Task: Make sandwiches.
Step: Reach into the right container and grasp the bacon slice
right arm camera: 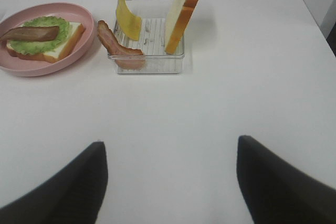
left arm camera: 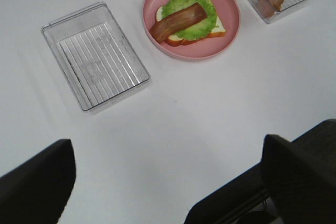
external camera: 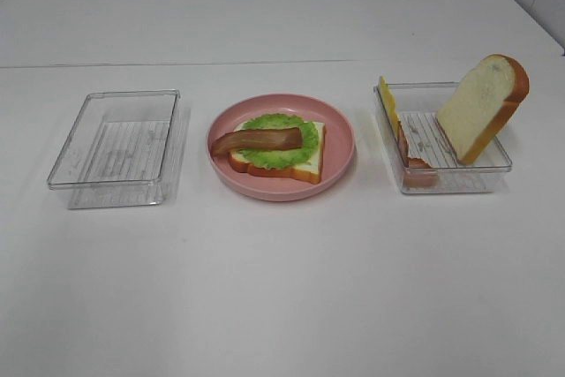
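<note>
A pink plate [external camera: 340, 152] at the middle holds the partly stacked sandwich: a white bread slice [external camera: 305, 163], green lettuce [external camera: 287, 149] and a brown bacon strip [external camera: 256, 140] on top. The clear right tray [external camera: 494, 165] holds a second bread slice [external camera: 481, 108] leaning upright, a yellow cheese slice [external camera: 387, 99] and reddish ham [external camera: 410, 154]. Neither gripper shows in the high view. My left gripper [left arm camera: 168, 148] is open and empty, above bare table well short of the plate. My right gripper [right arm camera: 172, 148] is open and empty, well short of the right tray [right arm camera: 149, 64].
A clear plastic tray [external camera: 115, 143] with nothing in it stands left of the plate. A seam runs across the white table [external camera: 282, 289] behind the trays. A wall edge shows at the far right.
</note>
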`<state>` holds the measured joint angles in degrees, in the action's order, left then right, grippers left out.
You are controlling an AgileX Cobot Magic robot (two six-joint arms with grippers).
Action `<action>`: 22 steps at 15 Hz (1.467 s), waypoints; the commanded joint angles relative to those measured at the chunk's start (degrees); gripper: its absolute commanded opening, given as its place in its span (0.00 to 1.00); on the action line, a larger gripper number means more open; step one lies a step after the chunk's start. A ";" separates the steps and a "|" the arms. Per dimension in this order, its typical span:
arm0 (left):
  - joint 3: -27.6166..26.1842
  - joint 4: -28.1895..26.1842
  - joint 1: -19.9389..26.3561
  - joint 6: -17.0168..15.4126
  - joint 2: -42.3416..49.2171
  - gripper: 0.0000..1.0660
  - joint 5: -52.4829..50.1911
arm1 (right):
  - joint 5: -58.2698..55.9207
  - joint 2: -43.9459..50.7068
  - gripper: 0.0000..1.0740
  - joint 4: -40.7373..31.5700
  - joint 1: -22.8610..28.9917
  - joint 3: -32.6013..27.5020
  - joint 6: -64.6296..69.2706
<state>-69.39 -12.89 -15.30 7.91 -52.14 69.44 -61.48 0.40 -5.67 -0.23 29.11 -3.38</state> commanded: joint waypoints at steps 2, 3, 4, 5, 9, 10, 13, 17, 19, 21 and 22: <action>9.51 -0.17 0.00 1.15 10.14 0.84 3.95 | 0.74 0.29 0.62 0.23 -0.46 -0.11 -0.40; 11.12 -0.17 0.00 1.26 11.86 0.84 3.67 | 0.74 0.29 0.62 0.23 -0.46 -0.11 -0.40; 15.70 -0.17 0.00 1.55 16.73 0.84 2.92 | 0.74 0.29 0.62 0.23 -0.46 -0.11 -0.40; 17.36 -0.17 0.00 1.55 18.45 0.84 2.64 | 0.74 0.29 0.62 0.23 -0.46 -0.11 -0.40; 29.11 0.46 0.00 2.46 30.37 0.84 -3.04 | 0.74 0.29 0.62 0.23 -0.46 -0.11 -0.40; 35.01 0.92 0.00 2.46 37.18 0.84 -5.61 | 0.74 0.29 0.62 0.23 -0.46 -0.11 -0.40; 39.65 1.26 0.00 2.29 45.95 0.84 -7.79 | 0.74 0.29 0.62 0.23 -0.46 -0.11 -0.40; 40.34 1.83 0.00 2.18 53.17 0.84 -9.28 | 0.74 0.29 0.62 0.23 -0.46 -0.11 -0.40; 40.51 3.95 0.00 -0.57 53.69 0.84 -9.68 | 0.86 0.29 0.62 0.17 -0.46 -0.11 -0.40; 40.68 8.37 0.00 -5.56 53.69 0.84 -9.74 | 1.03 -0.11 0.62 0.23 -0.46 0.00 -0.40; 40.68 10.37 0.00 -7.10 53.69 0.84 -9.80 | 1.15 -0.97 0.62 0.23 -0.46 0.06 -0.40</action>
<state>-28.99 -3.44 -15.30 2.23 0.23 60.39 -61.36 -0.52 -5.67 -0.23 29.11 -3.38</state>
